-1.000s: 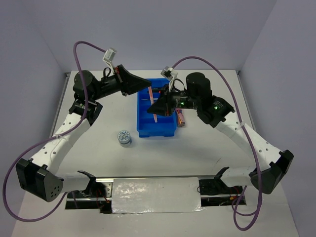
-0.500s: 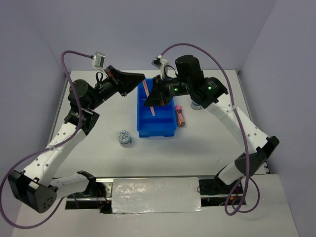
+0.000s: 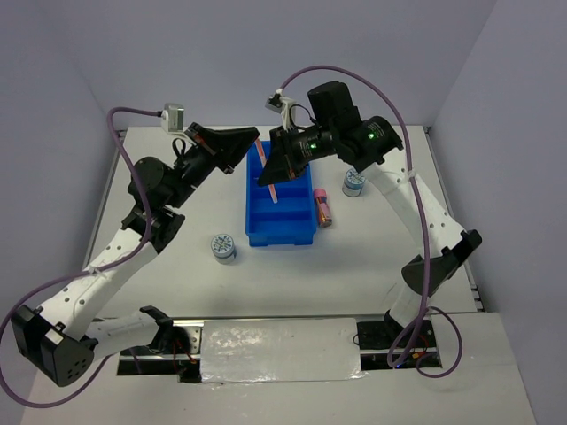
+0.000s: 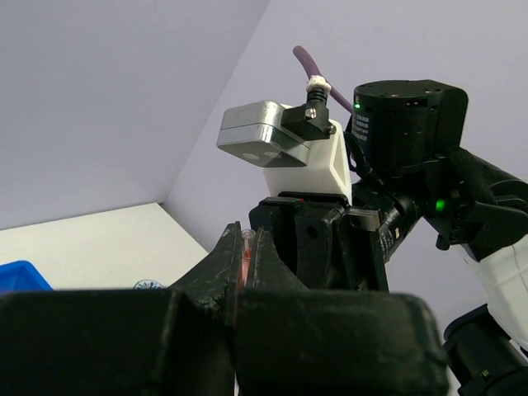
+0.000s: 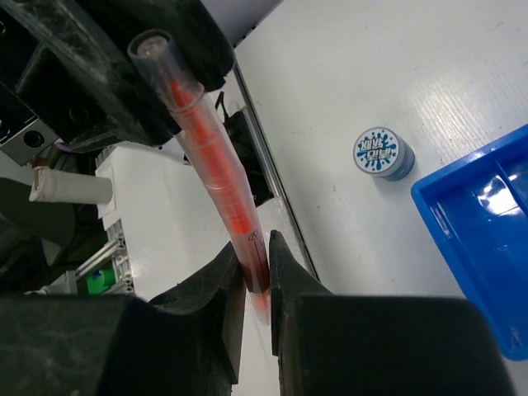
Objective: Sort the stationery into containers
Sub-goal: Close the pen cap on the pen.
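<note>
Top view, left side: left arm reaches from the lower left corner up toward frame centre. Left fingers (image 3: 251,142) are closed, tips pointing right and meeting the top end of the pen (image 3: 273,193). Left wrist view: fingers (image 4: 245,245) pressed together, with a thin orange-red sliver of pen (image 4: 245,238) caught in the slit between them. So the pen's upper end is pinched there.

Lidded tub, blue-white, stands flat on the desk (image 3: 354,274) near the tray's lower left corner, apart from it. It also shows in the right wrist view (image 5: 381,153).

Centre: blue tray (image 3: 266,237) lies lengthwise up the frame. The thin orange pen hangs tilted over its upper half, top end leaning left, and is not lying in any compartment.

Right fingers (image 3: 268,174) are clamped on the pen's lower part, well above the tray. Right wrist view: fingers (image 5: 257,264) are nipped tight on the lower part of the pen (image 5: 210,157). The clear cap end runs to the upper left, against the black left fingers. A tray corner (image 5: 462,239) shows at the right edge.

Right of the tray: pink-copper tube (image 3: 322,209) lies on the desk just beside the tray's right wall. A second tub (image 3: 353,183) sits further right, under the right arm.
</note>
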